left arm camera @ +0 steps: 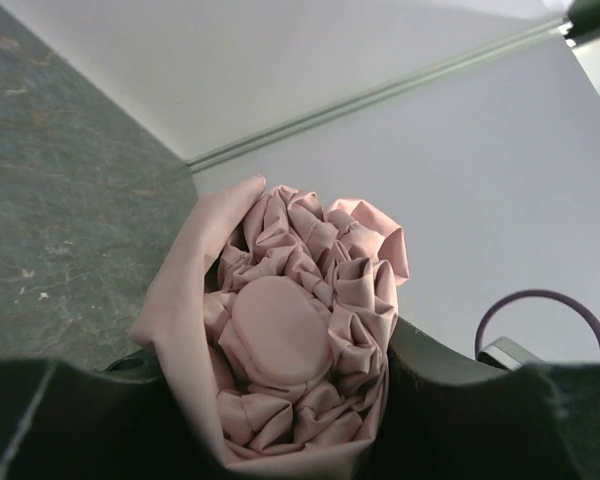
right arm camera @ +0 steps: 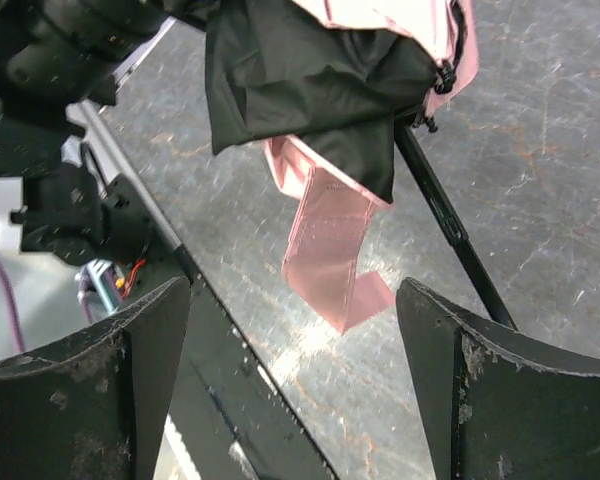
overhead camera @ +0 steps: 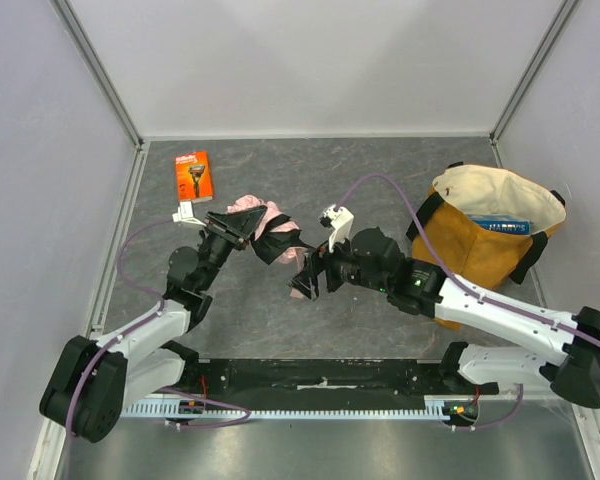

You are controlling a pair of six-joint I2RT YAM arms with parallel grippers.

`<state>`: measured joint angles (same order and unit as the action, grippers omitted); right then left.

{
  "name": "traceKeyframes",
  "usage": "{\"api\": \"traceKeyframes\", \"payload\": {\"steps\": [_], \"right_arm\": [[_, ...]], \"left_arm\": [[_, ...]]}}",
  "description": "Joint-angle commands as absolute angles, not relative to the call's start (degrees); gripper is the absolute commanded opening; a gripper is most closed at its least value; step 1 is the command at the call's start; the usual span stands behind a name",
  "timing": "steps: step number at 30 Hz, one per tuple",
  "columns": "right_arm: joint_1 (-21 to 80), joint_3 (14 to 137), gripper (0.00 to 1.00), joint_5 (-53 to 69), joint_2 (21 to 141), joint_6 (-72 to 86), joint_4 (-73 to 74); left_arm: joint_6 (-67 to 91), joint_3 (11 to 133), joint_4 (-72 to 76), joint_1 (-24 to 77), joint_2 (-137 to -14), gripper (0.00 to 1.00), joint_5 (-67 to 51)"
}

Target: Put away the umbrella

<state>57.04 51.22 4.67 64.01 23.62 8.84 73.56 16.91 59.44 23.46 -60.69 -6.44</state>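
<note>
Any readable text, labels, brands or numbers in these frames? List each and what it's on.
Nothing can be read as words.
Orange card package: carries print, too small to read.
Blue item in the tote bag: pale markings, blurred, unreadable.
Both wrist views: no text in sight.

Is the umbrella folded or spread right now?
Folded: the umbrella is bunched in the left gripper; its strap hangs loose.
</note>
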Motion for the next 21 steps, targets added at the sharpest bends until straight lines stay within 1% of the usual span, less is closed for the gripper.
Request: {"api": "traceKeyframes", "payload": {"steps": [1,4,5,8,10,13,14,16,21], "right_arm": [[58.2,51.1,0.88,-7.5,67.2,24.6,0.5],[59.2,49.8,0.79,-7.3,68.1,23.8,-6.5],[60.0,49.3,0.69,-6.4,68.7,23.3,-9.1],[63.4,49.0,0.45,-7.5,70.7,22.2,-12.6],[65.9,49.0,0.33,-10.3,72.1,21.6,-13.4],[68.1,49.6,0.04,-14.5,74.6,21.6,-14.0],[68.8,50.4,0.0,-15.0,75.5,21.1,-14.1],[70.7,52.0,0.0,-16.0,77.8,18.8,-14.2],[74.7,53.4,0.0,-26.3,83.3,12.6,-14.5]], "left_arm": [[80.5,20.7,53.5,23.2,-56.1,0.02,-1.6],[82.3,20.5,51.3,23.2,-54.6,0.02,-0.3],[83.0,20.6,50.2,23.3,-54.1,0.02,-0.2],[84.8,20.8,48.9,23.3,-53.7,0.02,2.9],[86.1,21.0,49.4,23.3,-54.0,0.02,3.9],[87.4,21.5,49.8,23.3,-54.3,0.02,4.0],[87.7,22.0,49.2,23.3,-54.4,0.02,4.2],[88.2,22.8,48.3,23.2,-54.4,0.02,4.4],[91.6,24.1,47.6,23.2,-54.1,0.02,4.5]]}}
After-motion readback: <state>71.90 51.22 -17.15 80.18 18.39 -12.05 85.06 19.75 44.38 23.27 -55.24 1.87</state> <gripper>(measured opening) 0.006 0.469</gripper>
